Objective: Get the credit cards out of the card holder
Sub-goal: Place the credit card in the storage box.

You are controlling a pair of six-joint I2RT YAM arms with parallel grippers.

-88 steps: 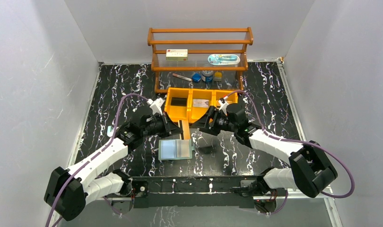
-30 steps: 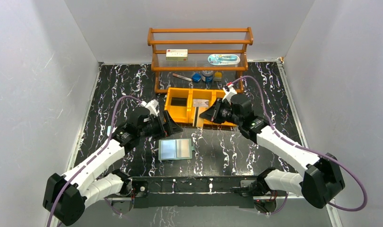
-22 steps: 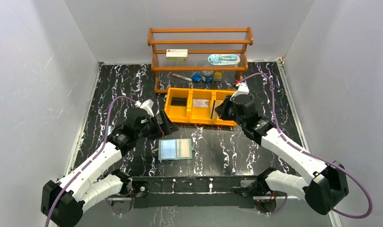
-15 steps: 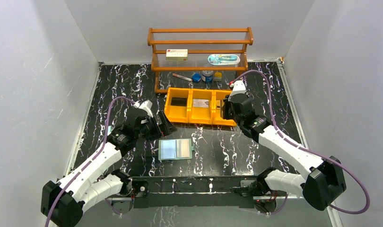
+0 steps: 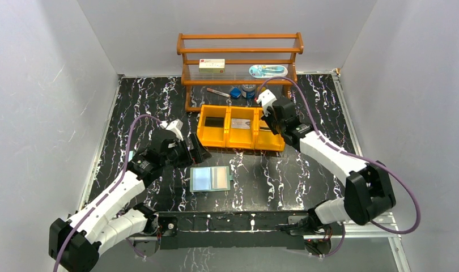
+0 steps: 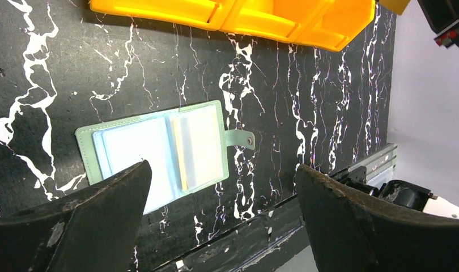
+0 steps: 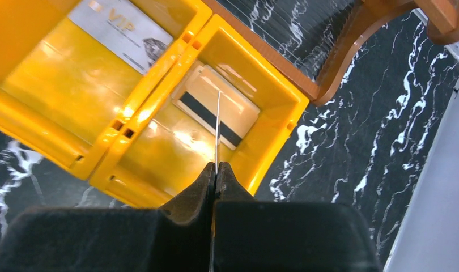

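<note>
Open card holder (image 5: 211,179), one thin card (image 7: 217,127) pinched over the orange bin (image 5: 238,143)
The card holder lies flat on the near part of the table (image 5: 306,175); the left gripper (image 5: 198,153) hangs just beyond it, fingers spread wide. Farther off, the right gripper (image 7: 215,170) pinches the thin card edge-on above the bin's right compartment — a striped tan card (image 7: 216,105) lies inside.

I've carried the orange-tan card (image 7: 217,124) in my right gripper (image 7: 216,170) from just beyond the card holder (image 5: 211,178) to over the orange bin's (image 7: 272,136) right compartment. My left gripper (image 6: 220,170) has released it, spread wide and backed off.
</note>
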